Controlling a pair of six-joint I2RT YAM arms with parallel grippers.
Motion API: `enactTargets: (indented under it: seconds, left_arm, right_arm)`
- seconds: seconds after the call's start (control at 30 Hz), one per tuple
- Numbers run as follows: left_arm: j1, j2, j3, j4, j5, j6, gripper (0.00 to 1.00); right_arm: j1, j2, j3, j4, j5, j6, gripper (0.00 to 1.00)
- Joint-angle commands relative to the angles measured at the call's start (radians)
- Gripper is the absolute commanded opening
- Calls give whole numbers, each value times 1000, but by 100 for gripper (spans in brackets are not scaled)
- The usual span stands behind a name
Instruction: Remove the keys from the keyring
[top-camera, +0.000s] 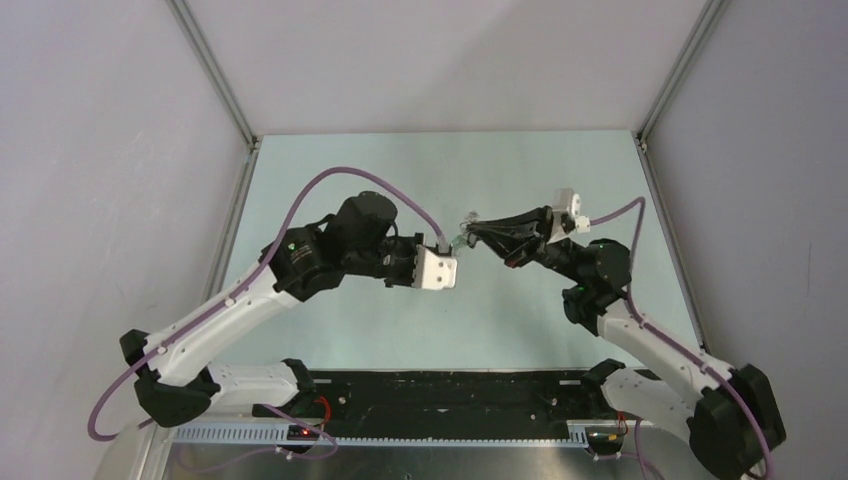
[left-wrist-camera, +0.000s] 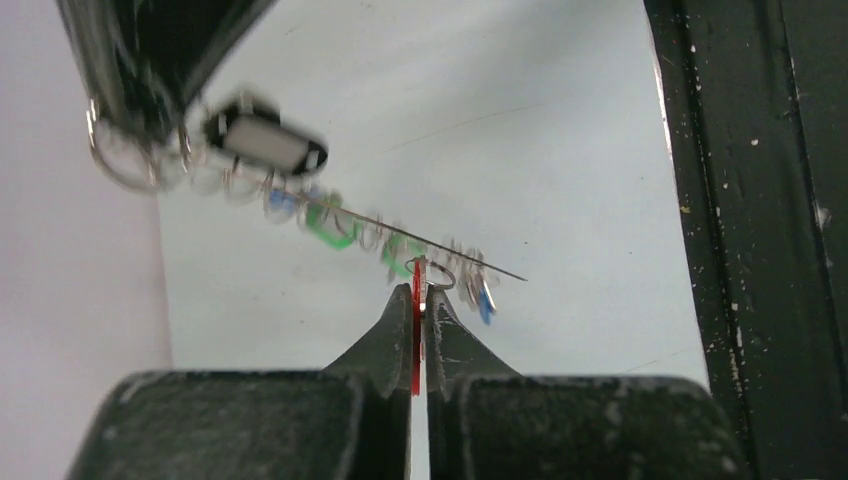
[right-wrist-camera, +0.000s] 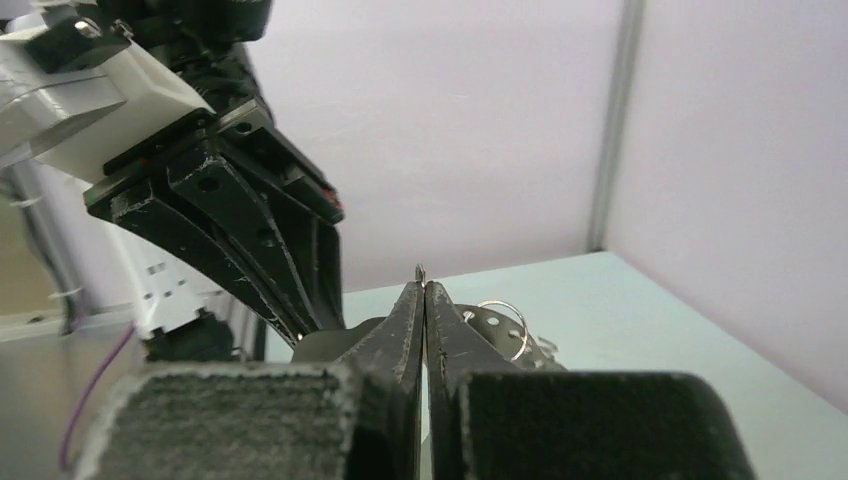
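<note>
KEYS HELD ALOFT: over the pale green bench (left-wrist-camera: 560, 130), the two arms hold the keyring (left-wrist-camera: 452, 252) between them; the left gripper (left-wrist-camera: 421, 297) is clamped tight on the red key (left-wrist-camera: 416, 345), whose flat head stands edge-on between its fingers; the right gripper (right-wrist-camera: 424, 297) is closed fully on the hoop's far end, with only a sliver of metal showing past its tips. The other keys (left-wrist-camera: 330, 228), green and blue heads among them, hang along the thin wire on small split rings; none can be seen lying on the bench.

The step in hand looks to be drawing the red key off the ring, with most of the work yet to do; the next move likely calls for the right arm to steady the hoop while the left works the key's small ring toward the hoop's opening, which no view shows clearly.

The left wrist view alone gives the strung keys and the red one pinched; the right wrist view hides most of these but shows the left gripper looming close; the overhead view offers only a small glint between the two tips, over the bench's middle.
</note>
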Motion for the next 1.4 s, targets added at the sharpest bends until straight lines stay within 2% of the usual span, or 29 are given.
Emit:
enactTargets:
  seconds: [0.0,0.03,0.07,0.17,0.23,0.3,0.37,0.43,0.7,0.83,0.93,1.0,1.07,1.17,1.37]
  left_arm:
    - [88,26,20,84,29,-258,0]
    - [110,46,16,135,45,-311,0]
    - [140,57,0,169,39,-429,0]
    - [167,130,-43,329,-27,-650,4]
    - [172,208,-42,388,-66,-740,5]
    - [173,318,3,415,-111,-824,4]
    - [178,441,73,436,-127,-888,2]
    - [183,556,138,471,-136,-945,1]
    - [246,928,362,625,-87,-1096,3]
    - [255,1124,637,634,-84,-1141,4]
    - [279,1250,762,637,-77,-1205,3]
    - [305,1270,794,641,-77,-1225,3]
    - [333,1237,761,641,-99,-1213,4]
    - [398,1167,616,650,-140,-1205,4]
    - [495,1046,402,682,-124,-1214,4]
  right_arm:
    - [-43,-157,2,-258,231,-178,0]
    - [-48,-179,2,-303,263,-203,0]
    - [-57,-222,2,-386,335,-245,0]
    - [-82,-298,2,-505,463,-309,0]
    - [-98,-343,3,-564,550,-346,0]
    - [-114,-378,4,-625,652,-379,0]
    - [-129,-394,12,-670,817,-401,0]
    - [-158,-380,23,-709,883,-409,0]
    - [-299,-292,65,-790,880,-298,0]
    - [-336,-310,66,-788,894,-280,0]
    - [-355,-322,70,-792,903,-284,0]
    - [-366,-312,80,-801,902,-287,0]
    - [-373,-279,91,-809,899,-288,0]
    - [-381,-218,106,-790,907,-287,0]
    - [-439,4,203,-645,894,-265,0]
